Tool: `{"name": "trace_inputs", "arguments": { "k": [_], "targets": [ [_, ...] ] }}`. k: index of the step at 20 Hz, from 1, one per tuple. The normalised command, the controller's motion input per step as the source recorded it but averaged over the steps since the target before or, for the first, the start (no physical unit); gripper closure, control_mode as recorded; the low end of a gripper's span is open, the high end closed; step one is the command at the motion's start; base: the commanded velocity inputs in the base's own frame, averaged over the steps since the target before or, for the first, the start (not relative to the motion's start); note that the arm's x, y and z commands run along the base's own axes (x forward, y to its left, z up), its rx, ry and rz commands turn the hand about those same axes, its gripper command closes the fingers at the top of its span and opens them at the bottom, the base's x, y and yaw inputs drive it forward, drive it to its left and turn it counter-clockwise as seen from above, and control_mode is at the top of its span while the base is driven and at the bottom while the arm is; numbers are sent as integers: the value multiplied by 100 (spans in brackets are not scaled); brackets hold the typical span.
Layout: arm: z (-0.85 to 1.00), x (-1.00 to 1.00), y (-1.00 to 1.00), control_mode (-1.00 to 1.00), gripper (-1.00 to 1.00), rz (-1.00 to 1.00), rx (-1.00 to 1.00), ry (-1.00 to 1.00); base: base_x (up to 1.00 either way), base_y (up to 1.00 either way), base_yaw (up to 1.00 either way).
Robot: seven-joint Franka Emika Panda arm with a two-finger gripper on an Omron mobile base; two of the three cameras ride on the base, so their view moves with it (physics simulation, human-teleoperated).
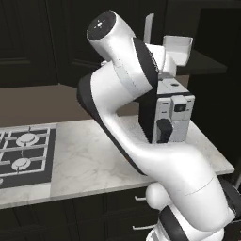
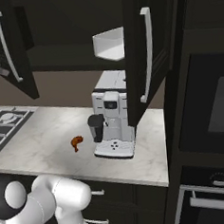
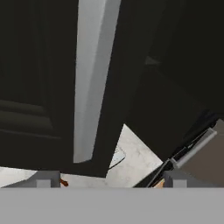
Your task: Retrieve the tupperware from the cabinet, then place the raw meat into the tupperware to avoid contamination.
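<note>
Jaws wide near the cabinet (image 2: pixel 142 45) door's silver handle (image 3: pixel 89 78), holding nothing, door swung open for access; tupperware (image 2: pixel 109 45) on shelf above coffee machine (image 2: pixel 112 116), raw meat (image 2: pixel 77 143) just left of machine.

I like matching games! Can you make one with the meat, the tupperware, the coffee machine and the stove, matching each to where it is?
Things:
1. meat
2. tupperware
3. coffee machine
4. stove

Places:
A. on the cabinet shelf
B. at the counter's left end
C. lying on the counter, left of the coffee machine
D. standing on the counter below the tupperware

Pairs: 1-C, 2-A, 3-D, 4-B
</note>
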Motion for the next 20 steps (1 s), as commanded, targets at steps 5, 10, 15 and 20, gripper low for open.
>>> {"name": "trace_inputs", "arguments": {
  "k": [5, 10, 15, 20],
  "targets": [
    [5, -58, -15, -100, -100, -9, 0, -1, 0, 0, 0],
    [0, -92, -36, -100, -100, -3, 2, 0, 0, 0, 0],
    [-9, -94, -56, -100, -100, 1, 15, -5, 0, 0, 0],
    [5, -22, -73, -100, -100, 4, 37, 0, 0, 0, 0]
  ]
}}
